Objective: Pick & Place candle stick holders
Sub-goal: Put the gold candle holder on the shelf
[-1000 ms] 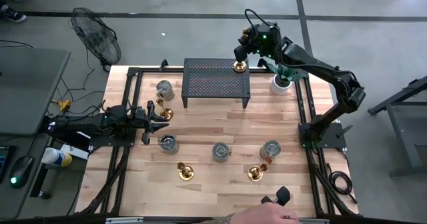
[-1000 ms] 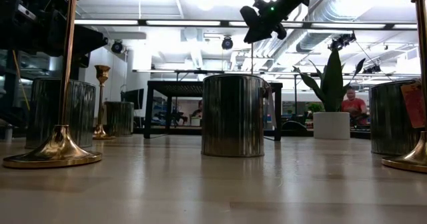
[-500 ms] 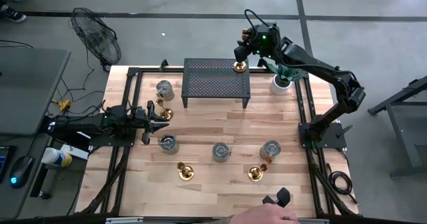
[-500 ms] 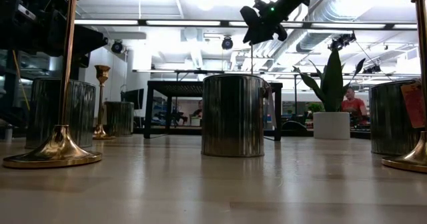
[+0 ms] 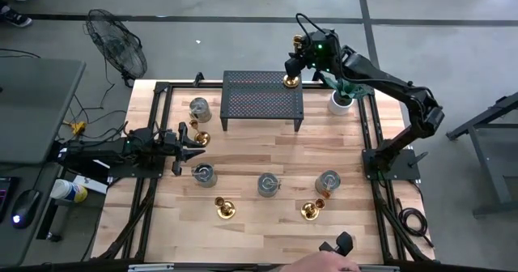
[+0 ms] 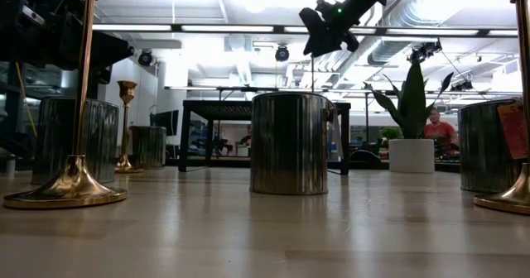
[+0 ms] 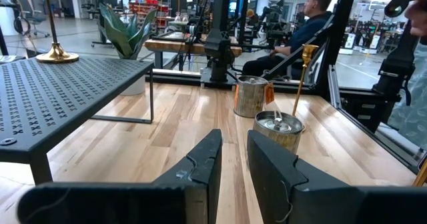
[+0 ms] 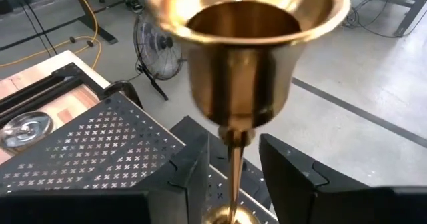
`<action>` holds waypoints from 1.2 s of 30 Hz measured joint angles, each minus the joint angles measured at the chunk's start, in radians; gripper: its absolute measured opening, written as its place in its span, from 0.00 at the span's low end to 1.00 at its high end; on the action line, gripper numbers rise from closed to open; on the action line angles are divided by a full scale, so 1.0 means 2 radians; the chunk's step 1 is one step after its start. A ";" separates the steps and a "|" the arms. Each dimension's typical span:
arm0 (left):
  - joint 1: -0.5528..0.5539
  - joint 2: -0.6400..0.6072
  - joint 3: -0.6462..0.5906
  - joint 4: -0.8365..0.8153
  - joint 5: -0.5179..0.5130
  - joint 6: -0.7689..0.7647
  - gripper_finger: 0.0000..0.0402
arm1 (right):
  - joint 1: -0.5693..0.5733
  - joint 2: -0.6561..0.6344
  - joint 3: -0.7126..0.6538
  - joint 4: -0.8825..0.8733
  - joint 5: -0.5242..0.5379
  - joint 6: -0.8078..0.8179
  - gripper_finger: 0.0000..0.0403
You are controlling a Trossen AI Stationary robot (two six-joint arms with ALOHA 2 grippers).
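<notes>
Item: brass candlestick (image 5: 290,81), tall, slender stem, flared cup. It stands upright on its round base at the far right corner of the black perforated metal shelf (image 5: 263,99). In the right wrist view the stem rises between the two dark fingers (image 8: 193,174) with a visible gap on either side; the cup fills the upper part of that view.

Right gripper (image 5: 296,65): around that candlestick below its cup, jaws parted and clear of the stem, nothing held.

Further candlesticks: one beside the left gripper at the left of the table (image 5: 200,137); one near the front, left of centre (image 5: 225,207); one near the front, right of centre (image 5: 312,210).

Left gripper (image 5: 193,143): low over the left side of the table, fingers close together with a narrow slit between them, empty.

Other items: silver tins, four, one far left (image 5: 199,108), three in a row across the near half (image 5: 267,183). White pot with green plant (image 5: 340,100) at the far right. Wooden tabletop (image 5: 259,150). Floor fan (image 5: 118,52) beyond the far left corner. A person's hand (image 5: 324,262) at the near edge.
</notes>
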 joint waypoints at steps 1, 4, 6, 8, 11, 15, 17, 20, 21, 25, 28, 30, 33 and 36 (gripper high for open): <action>0.000 0.000 0.000 0.000 0.000 0.000 0.18 | 0.001 -0.002 0.000 -0.004 0.000 0.002 0.31; 0.000 0.000 0.000 0.000 0.000 0.000 0.18 | 0.006 -0.008 0.000 -0.022 0.002 0.007 0.31; 0.000 0.000 0.000 0.000 0.000 0.000 0.18 | 0.009 -0.011 0.000 -0.038 0.002 0.012 0.31; 0.000 0.000 0.000 0.000 0.000 0.000 0.18 | 0.012 -0.015 0.000 -0.053 0.000 0.013 0.31; 0.000 0.000 0.000 0.000 0.000 0.000 0.18 | 0.018 -0.022 0.000 -0.073 0.000 0.013 0.31; 0.000 0.000 0.000 0.000 0.000 0.000 0.18 | 0.029 -0.031 0.000 -0.095 0.000 0.013 0.31; 0.000 0.000 0.000 0.000 0.000 0.000 0.18 | 0.035 -0.036 0.000 -0.108 0.001 0.017 0.32; 0.000 0.000 0.000 0.000 0.000 0.000 0.18 | 0.046 -0.044 0.000 -0.134 0.002 0.026 0.37; 0.000 0.000 0.000 0.000 0.000 0.000 0.18 | 0.050 -0.047 0.000 -0.144 0.002 0.028 0.40; 0.000 0.000 0.000 0.000 0.000 0.000 0.18 | 0.064 -0.058 0.000 -0.189 -0.001 0.058 0.49; 0.000 0.000 0.000 0.000 0.000 0.000 0.18 | 0.075 -0.069 0.000 -0.232 -0.011 0.073 0.54; 0.000 0.000 0.000 0.000 0.000 0.000 0.18 | 0.083 -0.076 0.000 -0.261 -0.016 0.084 0.55; 0.000 0.000 0.000 0.000 0.000 0.000 0.18 | 0.097 -0.085 0.000 -0.299 -0.026 0.091 0.55; 0.000 0.000 0.000 0.000 0.000 0.000 0.18 | 0.111 -0.093 0.000 -0.328 -0.036 0.096 0.54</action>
